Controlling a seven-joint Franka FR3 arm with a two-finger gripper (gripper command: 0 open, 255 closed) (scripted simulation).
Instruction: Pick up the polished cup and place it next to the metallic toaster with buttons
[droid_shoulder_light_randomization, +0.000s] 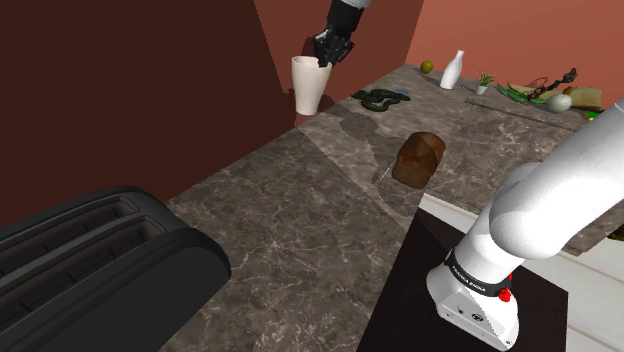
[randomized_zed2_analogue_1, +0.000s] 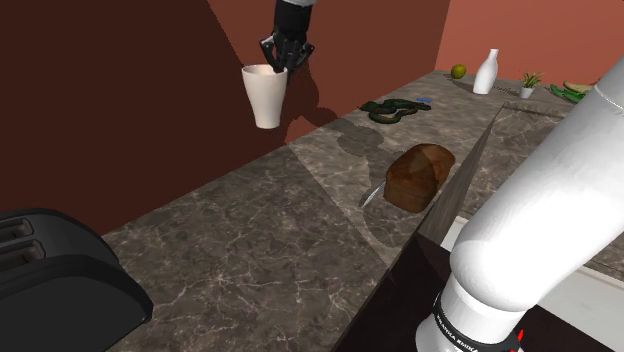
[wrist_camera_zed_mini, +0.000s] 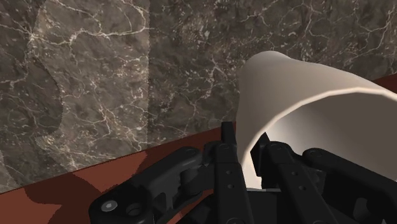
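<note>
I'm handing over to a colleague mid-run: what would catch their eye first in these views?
The white cup, clasped at its rim by the black gripper, hangs above the marbled counter by the dark red wall. A black toaster sits at the shoulder view's lower left, and a brown bread loaf lies mid-counter.

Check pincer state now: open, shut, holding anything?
Pincer: shut on the white cup, fingers clasping its rim; the cup hangs clear above the counter.
</note>
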